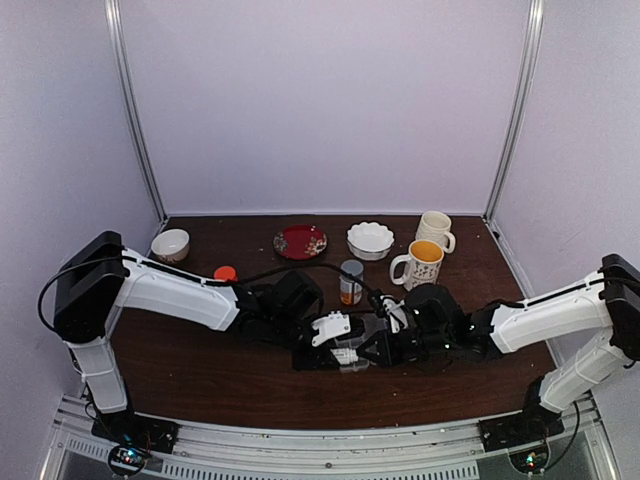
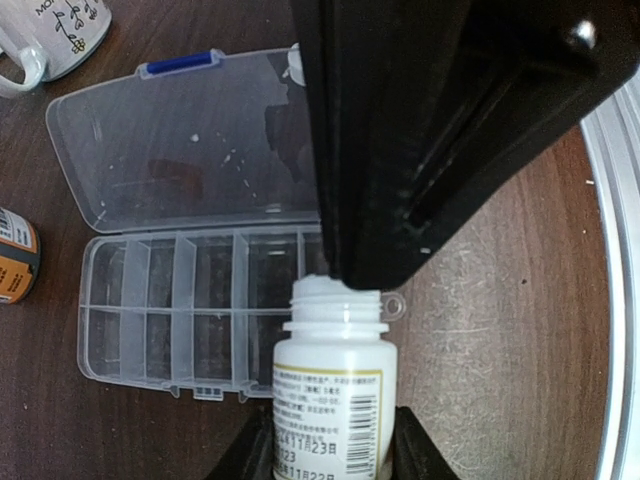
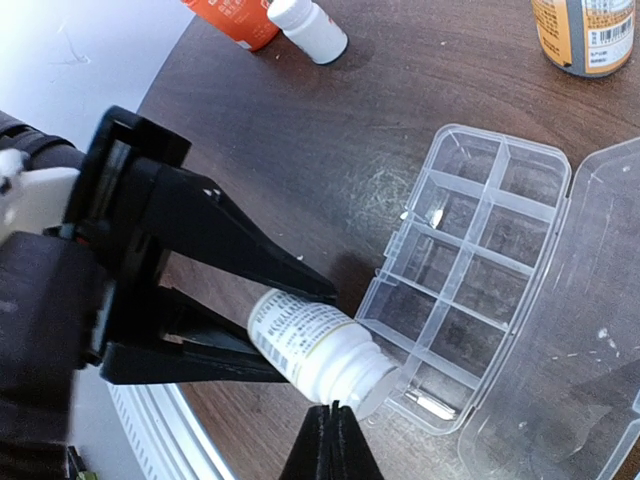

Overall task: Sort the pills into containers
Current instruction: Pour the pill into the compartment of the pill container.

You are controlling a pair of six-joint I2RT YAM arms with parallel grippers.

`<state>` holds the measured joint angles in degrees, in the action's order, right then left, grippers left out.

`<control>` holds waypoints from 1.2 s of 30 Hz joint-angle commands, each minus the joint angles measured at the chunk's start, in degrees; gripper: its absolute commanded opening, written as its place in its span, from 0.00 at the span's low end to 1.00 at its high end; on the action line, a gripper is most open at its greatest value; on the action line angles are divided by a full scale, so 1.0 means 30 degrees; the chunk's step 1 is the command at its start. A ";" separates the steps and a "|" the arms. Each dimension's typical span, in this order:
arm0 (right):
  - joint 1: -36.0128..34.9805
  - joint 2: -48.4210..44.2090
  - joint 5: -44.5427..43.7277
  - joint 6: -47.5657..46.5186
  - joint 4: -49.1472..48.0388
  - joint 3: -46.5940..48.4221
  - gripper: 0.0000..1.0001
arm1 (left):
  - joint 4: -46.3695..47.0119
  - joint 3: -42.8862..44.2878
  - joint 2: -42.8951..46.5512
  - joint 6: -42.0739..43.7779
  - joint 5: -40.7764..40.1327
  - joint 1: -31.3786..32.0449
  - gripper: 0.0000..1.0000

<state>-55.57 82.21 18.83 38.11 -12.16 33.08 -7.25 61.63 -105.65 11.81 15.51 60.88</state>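
left jaws gripping, right jaws closed

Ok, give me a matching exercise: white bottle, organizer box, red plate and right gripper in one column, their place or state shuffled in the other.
1. white bottle
2. organizer box
3. red plate
4. right gripper

A. shut, tips at the bottle's mouth
B. at the back of the table
C. held by the left gripper
D. lid swung open

Pairs: 1-C, 2-D, 3-B, 4-A
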 commanded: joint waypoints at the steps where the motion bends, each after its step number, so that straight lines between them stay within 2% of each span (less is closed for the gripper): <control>1: 0.0067 -0.0924 -0.0055 0.0152 -0.0482 0.0407 0.00 | 0.0244 0.0578 -0.0386 -0.0188 0.0003 0.0137 0.00; 13: 0.0067 -0.0149 0.0615 0.0029 -0.0124 0.1010 0.00 | -0.0399 0.1153 -0.0578 -0.0074 -0.0176 0.0286 0.00; 23: -0.0050 0.0892 0.0015 -0.0301 0.1697 0.1875 0.00 | -0.0690 0.1398 -0.1038 -0.0099 -0.0231 0.0320 0.00; 31: -0.0021 -0.0475 0.0287 0.0201 -0.0124 0.1245 0.00 | -0.0677 0.1344 -0.1113 -0.0173 -0.0272 0.0329 0.00; 34: -0.0036 0.0414 0.0631 0.0218 0.0093 0.1456 0.00 | -0.0746 0.1398 -0.1106 -0.0159 -0.0275 0.0318 0.00; 36: -0.0092 0.1314 0.0461 0.0002 0.1422 0.2024 0.00 | -0.0788 0.1429 -0.1109 -0.0160 -0.0311 0.0316 0.00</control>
<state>-55.53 82.94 19.77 38.22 -8.82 36.88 -9.98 64.29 -108.01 11.62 14.98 61.49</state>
